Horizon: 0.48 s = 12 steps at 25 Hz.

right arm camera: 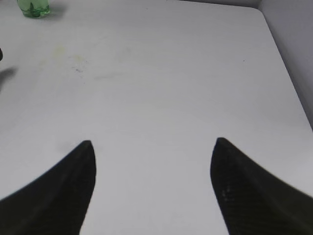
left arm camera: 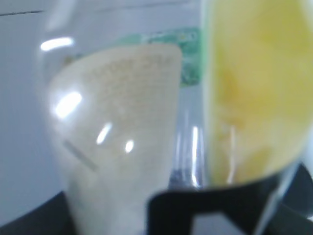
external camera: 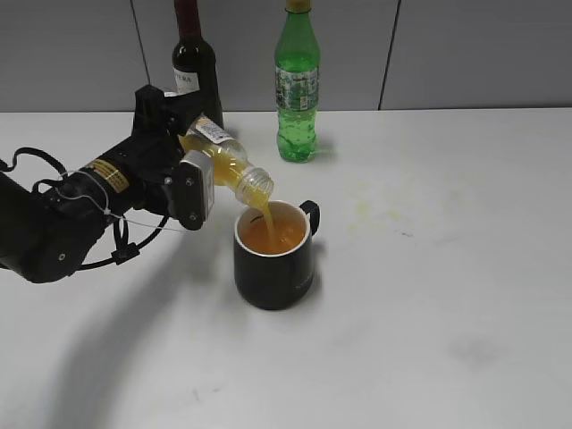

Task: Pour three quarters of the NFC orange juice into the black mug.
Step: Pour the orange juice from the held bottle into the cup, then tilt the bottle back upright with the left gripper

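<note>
NFC orange juice bottle (external camera: 221, 154): small, clear plastic, capless wide threaded neck; tipped steeply, mouth down and to the right, directly over the mug's opening; cloudy orange liquid lay toward the neck and fell as a thin stream into the mug.
Bottle label: partly seen at the upper end, small print, unreadable from the exterior view.
Bottle in left wrist view (left arm camera: 254, 88): blurred yellow-orange mass filling the right half, pale curved clear wall beside it.
Black mug (external camera: 273, 264): squat, matte black, slightly tapered, pale inner wall, black loop handle at the upper right; stood upright on the worktop, centre-left, holding orange juice well up toward the rim; faint lettering outside, not legible.
Left gripper (external camera: 183, 174): black fingers clenched on the juice bottle's body, wrist rolled over to tilt it; arm came in low from the left edge, black casing with cables and a yellow band.
Right gripper (right arm camera: 152, 161): two dark, tapered fingers spread wide apart, released, nothing between them; hung over bare worktop.
Worktop (external camera: 447, 313): white, smooth, faint yellowish smudges right of the mug.
Wine bottle (external camera: 195, 63): tall, dark glass, white label, at the back behind the arm.
Green soda bottle (external camera: 297, 85): translucent green plastic, yellow cap, printed wrapper, at the back, well apart from the mug.
</note>
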Each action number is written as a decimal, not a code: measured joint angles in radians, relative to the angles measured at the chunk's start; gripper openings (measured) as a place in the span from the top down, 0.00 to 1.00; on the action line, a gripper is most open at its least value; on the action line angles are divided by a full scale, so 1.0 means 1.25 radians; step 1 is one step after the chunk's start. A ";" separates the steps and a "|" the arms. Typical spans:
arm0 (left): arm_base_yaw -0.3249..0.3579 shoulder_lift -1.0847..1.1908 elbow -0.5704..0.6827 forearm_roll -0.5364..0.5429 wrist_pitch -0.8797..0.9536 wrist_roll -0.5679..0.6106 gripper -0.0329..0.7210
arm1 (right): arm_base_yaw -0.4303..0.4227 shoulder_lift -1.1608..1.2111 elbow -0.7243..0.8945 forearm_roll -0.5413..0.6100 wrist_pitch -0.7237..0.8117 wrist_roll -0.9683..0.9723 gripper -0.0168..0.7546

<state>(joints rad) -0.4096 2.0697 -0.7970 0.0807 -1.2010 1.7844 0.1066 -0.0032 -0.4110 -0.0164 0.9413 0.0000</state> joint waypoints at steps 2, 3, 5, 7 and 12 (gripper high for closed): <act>0.000 -0.002 0.000 0.000 -0.001 -0.013 0.33 | 0.000 0.000 0.000 0.000 0.000 0.000 0.26; 0.000 -0.002 0.000 0.000 0.000 -0.017 0.33 | 0.000 0.000 0.000 0.000 0.000 0.000 0.26; 0.000 -0.003 0.000 0.000 0.000 -0.028 0.33 | 0.000 0.000 0.000 0.000 0.000 0.000 0.26; 0.000 -0.003 0.000 0.000 0.000 -0.072 0.33 | 0.000 0.000 0.000 0.000 -0.001 0.000 0.26; 0.000 0.015 -0.001 0.000 -0.003 -0.213 0.33 | 0.000 0.000 0.000 0.000 -0.001 0.000 0.26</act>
<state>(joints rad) -0.4096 2.0883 -0.7981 0.0807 -1.2042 1.5178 0.1066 -0.0032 -0.4110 -0.0164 0.9403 0.0000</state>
